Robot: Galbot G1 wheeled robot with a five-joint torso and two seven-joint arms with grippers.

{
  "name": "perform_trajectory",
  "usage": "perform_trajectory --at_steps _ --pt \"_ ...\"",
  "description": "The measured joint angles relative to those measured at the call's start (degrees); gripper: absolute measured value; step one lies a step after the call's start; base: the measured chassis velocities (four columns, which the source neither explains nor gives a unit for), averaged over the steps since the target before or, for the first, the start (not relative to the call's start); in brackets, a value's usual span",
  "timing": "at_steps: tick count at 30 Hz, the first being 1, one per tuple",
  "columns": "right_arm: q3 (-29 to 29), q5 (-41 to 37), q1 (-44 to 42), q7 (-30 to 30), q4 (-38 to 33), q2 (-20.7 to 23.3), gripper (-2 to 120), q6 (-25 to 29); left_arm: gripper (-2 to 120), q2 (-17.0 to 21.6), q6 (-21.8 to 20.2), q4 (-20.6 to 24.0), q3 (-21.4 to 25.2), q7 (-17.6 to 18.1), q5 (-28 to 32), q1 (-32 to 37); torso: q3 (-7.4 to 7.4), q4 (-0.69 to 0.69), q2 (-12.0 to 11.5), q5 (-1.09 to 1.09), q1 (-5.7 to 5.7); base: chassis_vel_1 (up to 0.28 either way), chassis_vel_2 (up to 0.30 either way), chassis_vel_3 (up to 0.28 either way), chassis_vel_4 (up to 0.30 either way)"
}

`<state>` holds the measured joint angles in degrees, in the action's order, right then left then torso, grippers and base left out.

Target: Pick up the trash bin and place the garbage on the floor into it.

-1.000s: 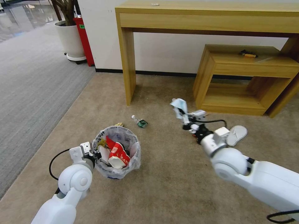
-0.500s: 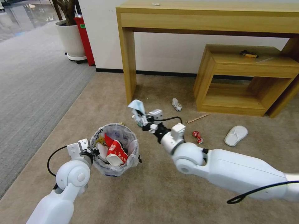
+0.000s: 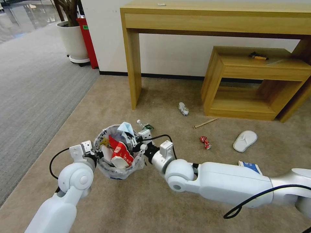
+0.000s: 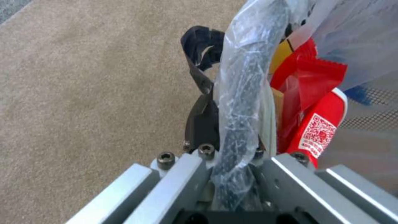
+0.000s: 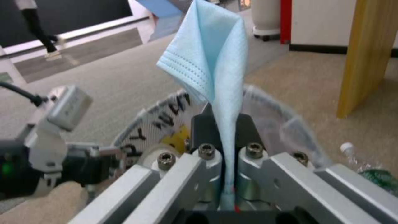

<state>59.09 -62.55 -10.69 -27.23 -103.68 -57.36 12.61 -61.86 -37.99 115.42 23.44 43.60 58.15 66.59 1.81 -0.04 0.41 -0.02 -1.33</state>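
Since the earlier pictures, the right claw [image 3: 134,141] has been swung from out near the slipper [image 3: 245,141] across the floor [image 3: 181,200] to the trash bin [image 3: 120,168], and it is now held over the bin's open top. A pale blue face mask [image 5: 213,59] is pinched between its fingers, which are pressed together on the lower end of the mask; the mask stands up above the rim and has not been let go.

The bin is held up by the left claw [image 3: 97,154], whose fingers are shut on the rim and the clear plastic liner [image 4: 242,93]. Inside it a red cup [image 3: 121,157] and red and yellow wrappers are already piled, so a good part of the collecting is judged to be done.

Several pieces of garbage are still left on the beige carpet:
- a small bottle [image 3: 146,126] just beyond the bin
- a crushed white can [image 3: 183,109] near the low wooden shelf [image 3: 259,69]
- a wooden stick [image 3: 205,123]
- a red wrapper [image 3: 205,142]
- the white slipper
- a blue-white packet [image 3: 250,165], partly hidden behind the right arm

The task is judged to be roughly midway, with the mask's release the step in hand.
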Motion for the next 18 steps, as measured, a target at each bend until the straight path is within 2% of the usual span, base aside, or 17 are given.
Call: perform_trajectory --at_steps 18 --pt "1.0 -0.5 -2.5 -4.5 3.7 -3.5 0 -2.3 0 0.2 0.0 1.8 0.7 -0.2 -0.1 1.9 0.0 0.0 0.0 0.01 0.01 0.0 0.0 0.0 0.0"
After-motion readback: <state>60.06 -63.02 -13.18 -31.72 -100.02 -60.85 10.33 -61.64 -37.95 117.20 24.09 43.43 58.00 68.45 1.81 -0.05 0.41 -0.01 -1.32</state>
